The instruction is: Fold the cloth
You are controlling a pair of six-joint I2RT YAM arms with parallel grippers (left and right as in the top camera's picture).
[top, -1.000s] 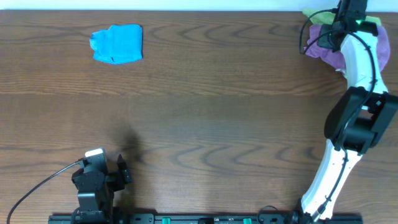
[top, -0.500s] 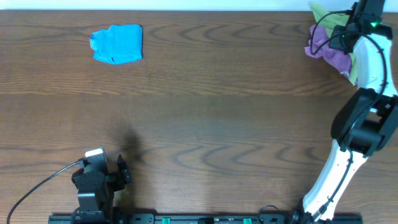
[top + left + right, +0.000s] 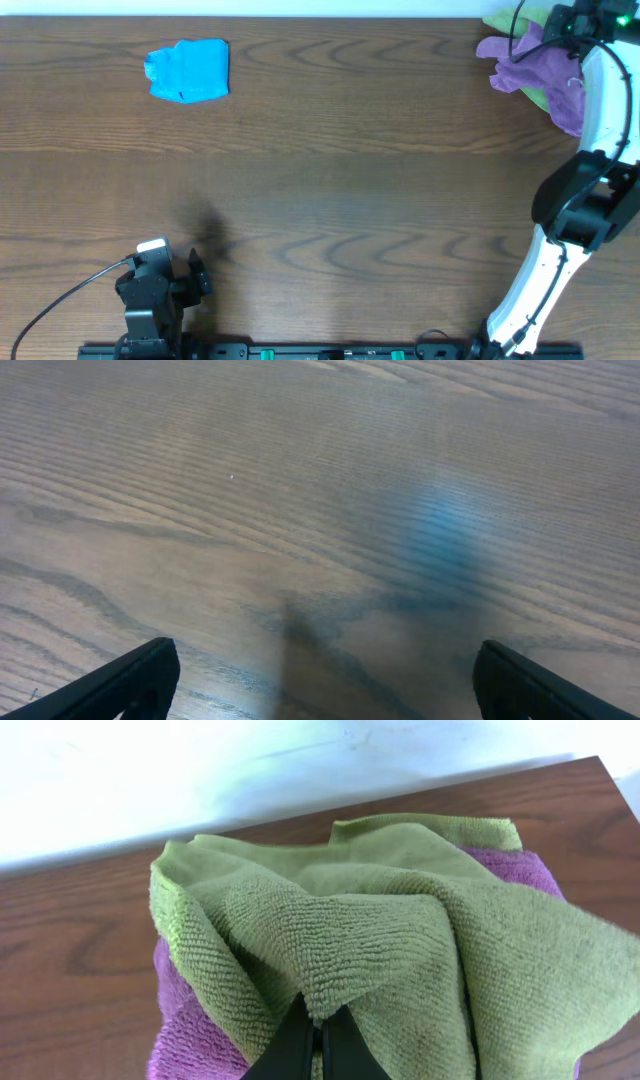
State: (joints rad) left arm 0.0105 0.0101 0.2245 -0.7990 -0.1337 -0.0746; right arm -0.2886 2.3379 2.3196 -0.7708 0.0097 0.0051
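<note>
Cloth [image 3: 380, 920], lime-green and fuzzy, is pinched at a raised fold between the pressed-together fingers of our right gripper [image 3: 318, 1028], at the far right corner of the table [image 3: 350, 180]. It drapes over a purple cloth [image 3: 190, 1030], which shows beneath it on both sides. From overhead we see only slivers of green at the edges of the purple heap. Well apart, a blue cloth [image 3: 188, 70] lies crumpled near the far left. Our left gripper [image 3: 325, 685] sits by the near edge, fingers spread wide over bare wood, holding nothing.

cloth [image 3: 400, 950] cut off lower right, purple cloth [image 3: 185, 1025] — mostly covered
</note>
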